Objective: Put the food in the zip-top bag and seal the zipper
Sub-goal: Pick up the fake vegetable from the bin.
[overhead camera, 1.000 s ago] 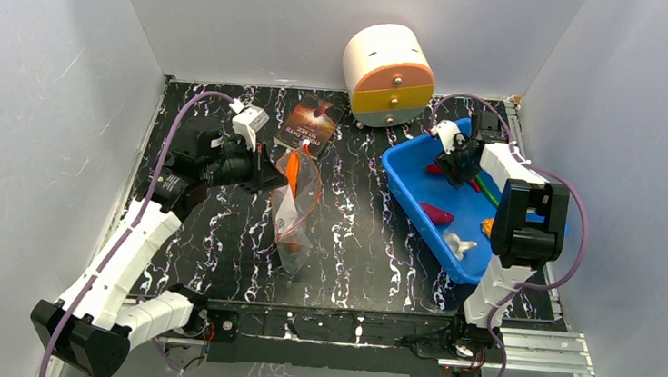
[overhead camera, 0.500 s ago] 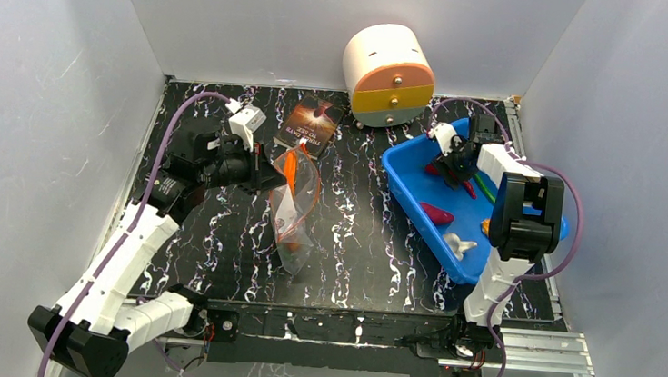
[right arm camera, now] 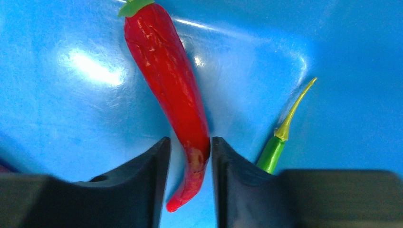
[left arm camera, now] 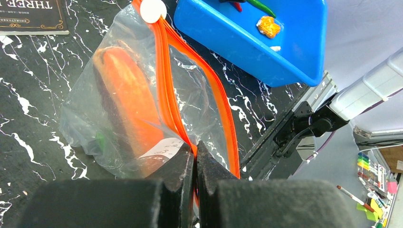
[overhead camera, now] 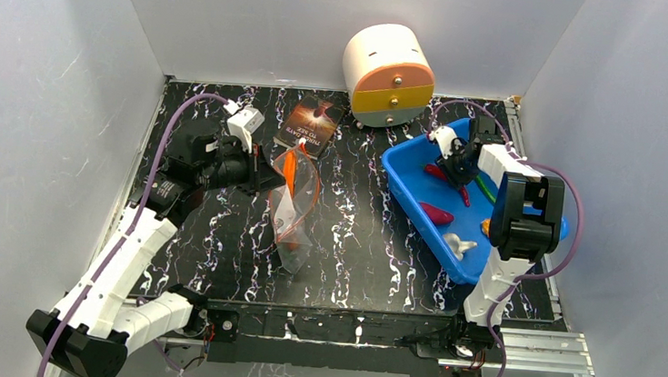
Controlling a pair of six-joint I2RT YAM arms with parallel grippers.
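The clear zip-top bag point(overhead camera: 295, 205) hangs from my left gripper above the table with an orange-brown slice point(left arm camera: 130, 99) inside. My left gripper point(overhead camera: 269, 176) is shut on the bag's red-orange zipper point(left arm camera: 166, 85) at its near end, the jaws point(left arm camera: 195, 148) pinching the strip. My right gripper point(overhead camera: 457, 167) is down in the blue tray point(overhead camera: 404, 181). Its open jaws point(right arm camera: 190, 147) straddle the tail of the red chili point(right arm camera: 166, 71), which touches the right finger with a gap on the left. The thin green stick point(right arm camera: 280, 137) lies just right of it. The magenta piece point(overhead camera: 438, 214), white lump point(overhead camera: 458, 246) and orange bits point(overhead camera: 488, 226) lie in the tray.
A dark paperback book point(overhead camera: 310, 123) lies behind the bag. A round cream drawer unit point(overhead camera: 388, 75) with orange and grey drawers stands at the back. Grey walls close in on both sides. The tray's far corner reaches the table's right edge.
My right gripper has moved slightly down in the tray, settling over the chili's tail. My left gripper keeps its hold on the zipper and has barely moved.
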